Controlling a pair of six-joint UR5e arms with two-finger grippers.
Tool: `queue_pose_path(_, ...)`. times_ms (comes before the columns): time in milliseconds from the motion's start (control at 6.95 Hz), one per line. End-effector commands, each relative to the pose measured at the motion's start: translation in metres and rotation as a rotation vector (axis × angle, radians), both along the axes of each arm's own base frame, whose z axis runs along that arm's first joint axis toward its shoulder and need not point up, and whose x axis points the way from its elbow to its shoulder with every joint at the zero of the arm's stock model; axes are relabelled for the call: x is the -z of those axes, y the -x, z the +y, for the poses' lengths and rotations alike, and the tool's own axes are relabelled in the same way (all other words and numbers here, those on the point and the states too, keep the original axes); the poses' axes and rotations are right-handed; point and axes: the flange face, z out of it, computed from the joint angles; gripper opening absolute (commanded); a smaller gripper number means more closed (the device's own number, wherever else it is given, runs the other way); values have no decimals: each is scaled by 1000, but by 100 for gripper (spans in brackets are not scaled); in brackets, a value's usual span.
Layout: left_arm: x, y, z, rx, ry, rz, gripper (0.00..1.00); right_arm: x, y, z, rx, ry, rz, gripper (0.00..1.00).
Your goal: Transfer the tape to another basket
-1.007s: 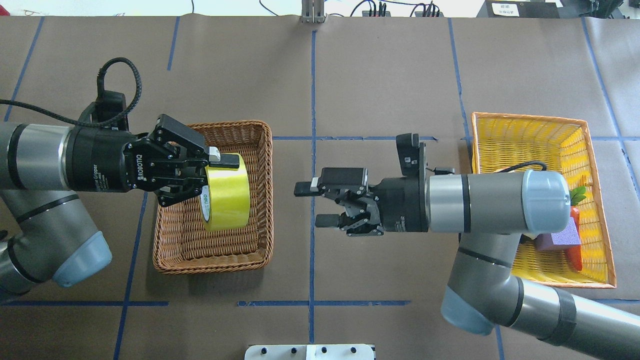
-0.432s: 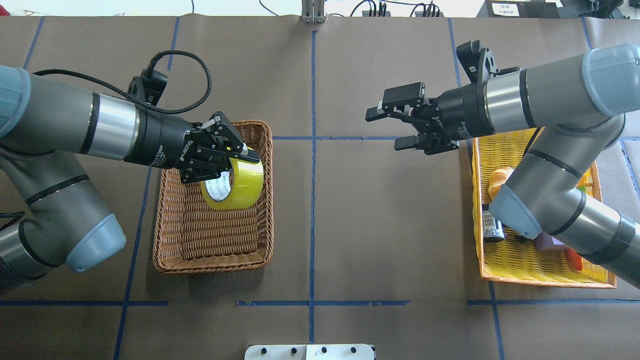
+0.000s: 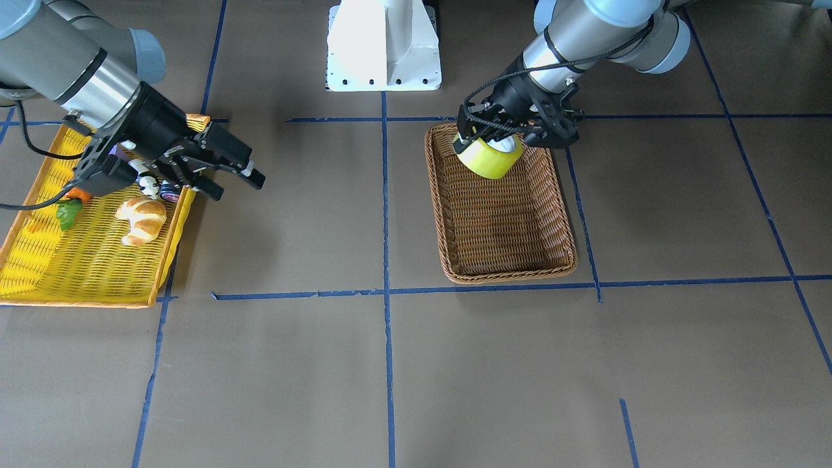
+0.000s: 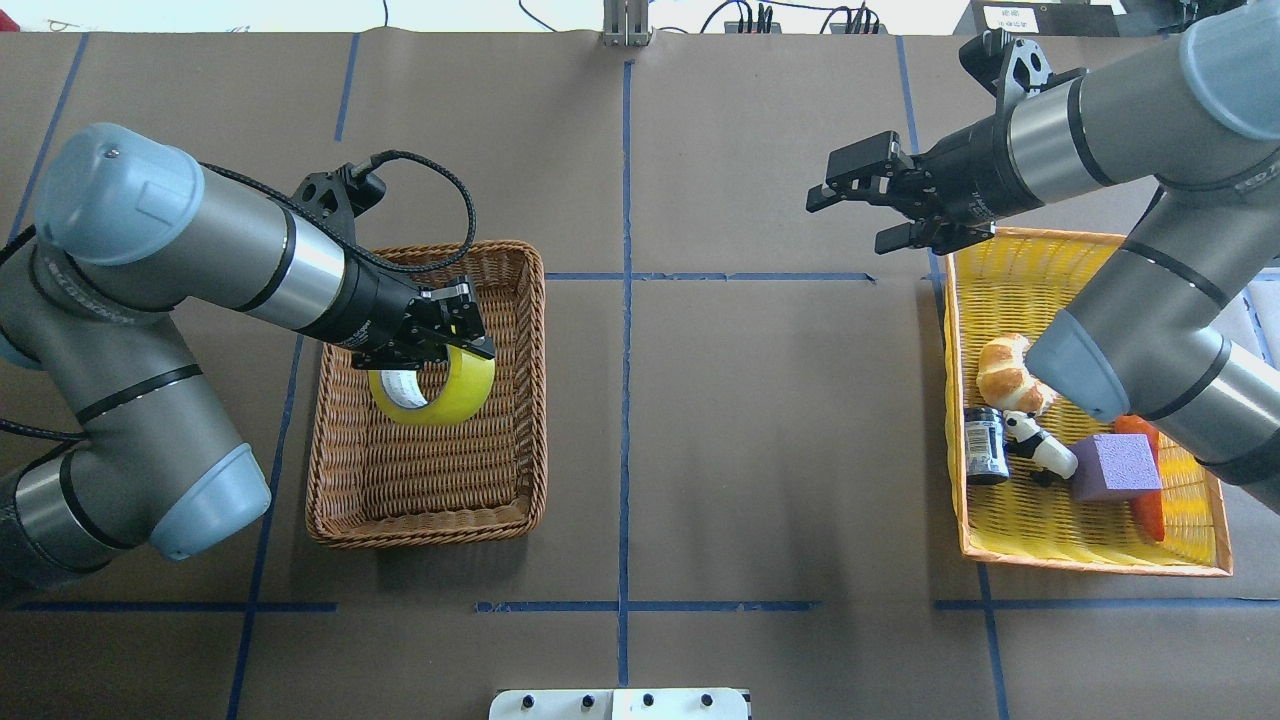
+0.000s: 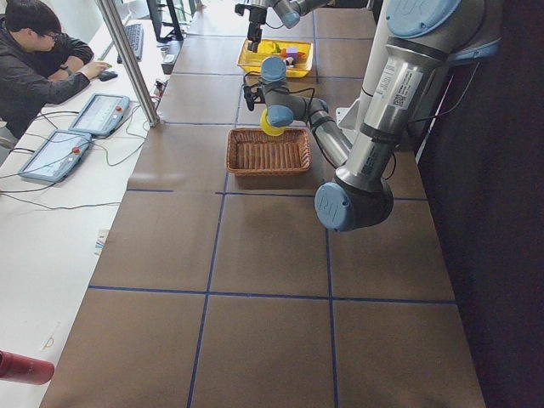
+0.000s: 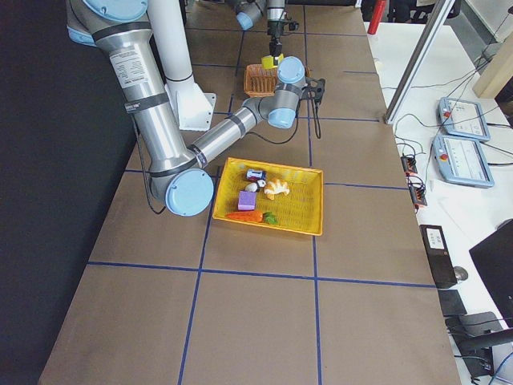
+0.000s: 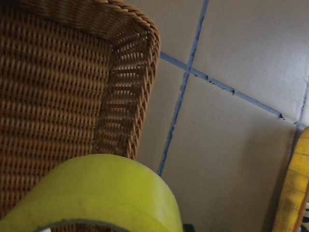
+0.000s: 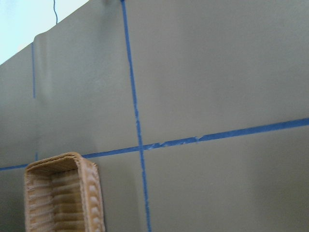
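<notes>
Surface [image 4: 760,420]: brown covering, gridded with blue lines [image 4: 624,400].
Robot's left: wicker basket [image 4: 420,535], resting flat.
Robot's right: yellow basket [image 4: 1090,560], well apart.
Robot's edge: white pedestal [image 3: 383,45].

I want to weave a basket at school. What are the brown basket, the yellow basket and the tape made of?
Brown basket: looks like woven wicker, matte; strands cross and the rim is braided. Yellow basket: probably plastic, bright, slightly shiny, woven strands with an orange rim. Tape: glossy yellow-green plastic film, judging by its sheen, on a white core, maybe cardboard.
</notes>
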Motion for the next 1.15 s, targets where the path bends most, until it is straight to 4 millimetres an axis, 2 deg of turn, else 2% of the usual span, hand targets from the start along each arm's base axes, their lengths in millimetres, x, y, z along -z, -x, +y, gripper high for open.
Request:
queue_pose_path(0,-17,-57,22,-52,-153,-258,0,-26,-32,-28,54,-92,187,100)
queue_pose_path(144,-16,-65,27,-79,-163,-293,0,-40,-50,-39,90,-121,268,100)
queue_pose_path(288,-24,-80,33,-68,-181,-330,0,-49,-72,-49,125,-152,338,100)
queue_pose_path(575,-39,-93,31,-77,-222,-380,11,-70,-117,-59,190,-187,440,100)
queue_pose_path(719,-44,-93,25,-55,-239,-403,27,-80,-135,-47,198,-196,457,100)
queue_pose_path(863,-45,-89,18,-35,-241,-412,66,-98,-150,-44,213,-214,474,100)
queue_pose_path(1007,-48,-79,8,-21,-222,-442,100,-110,-163,-44,222,-223,490,100)
